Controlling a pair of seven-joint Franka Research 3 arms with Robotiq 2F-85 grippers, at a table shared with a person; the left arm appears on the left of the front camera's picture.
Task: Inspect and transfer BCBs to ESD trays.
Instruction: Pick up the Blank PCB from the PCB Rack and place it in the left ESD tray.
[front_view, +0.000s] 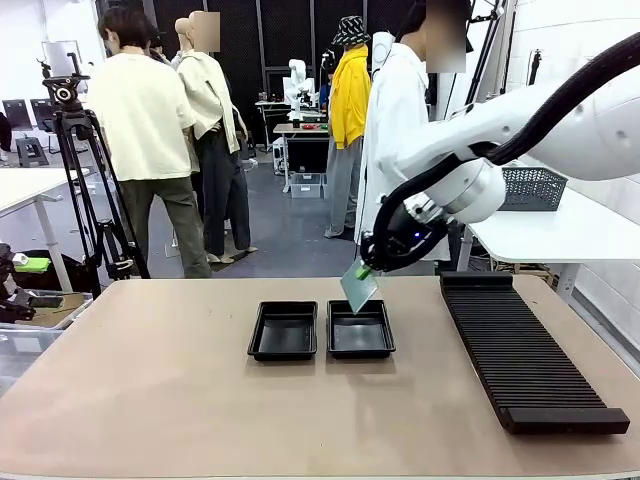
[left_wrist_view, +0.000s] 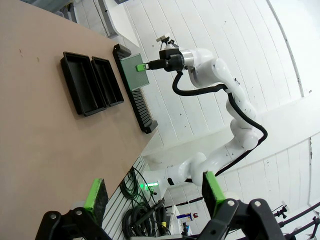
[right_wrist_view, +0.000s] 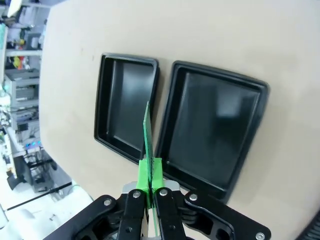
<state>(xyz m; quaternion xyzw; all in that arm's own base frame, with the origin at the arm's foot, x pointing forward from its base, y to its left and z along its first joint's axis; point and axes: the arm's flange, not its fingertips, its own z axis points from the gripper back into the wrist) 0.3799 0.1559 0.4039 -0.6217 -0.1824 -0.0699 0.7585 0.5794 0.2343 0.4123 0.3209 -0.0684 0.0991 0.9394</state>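
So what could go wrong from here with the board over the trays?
1. The right gripper pinches the green board by one edge only, tilted; it could slip or land corner-first.
2. In the right wrist view the board lines up with the rims between the two trays; it might straddle them.

Left wrist cam: the worktop (left_wrist_view: 45, 130) runs tilted up the left side of the picture. My left fingers (left_wrist_view: 95, 199) poke up from the bottom edge, green pads spread wide apart. Farther off, the two ESD trays (left_wrist_view: 75, 80) lie side by side, nearly touching, with the long black ribbed rack (left_wrist_view: 137, 102) just past them by the worktop's edge. The white right arm (left_wrist_view: 220, 80) reaches in, its right fingers (left_wrist_view: 142, 66) clamped on one edge of a green BCB (left_wrist_view: 131, 71), held up off the worktop, flat face toward me.
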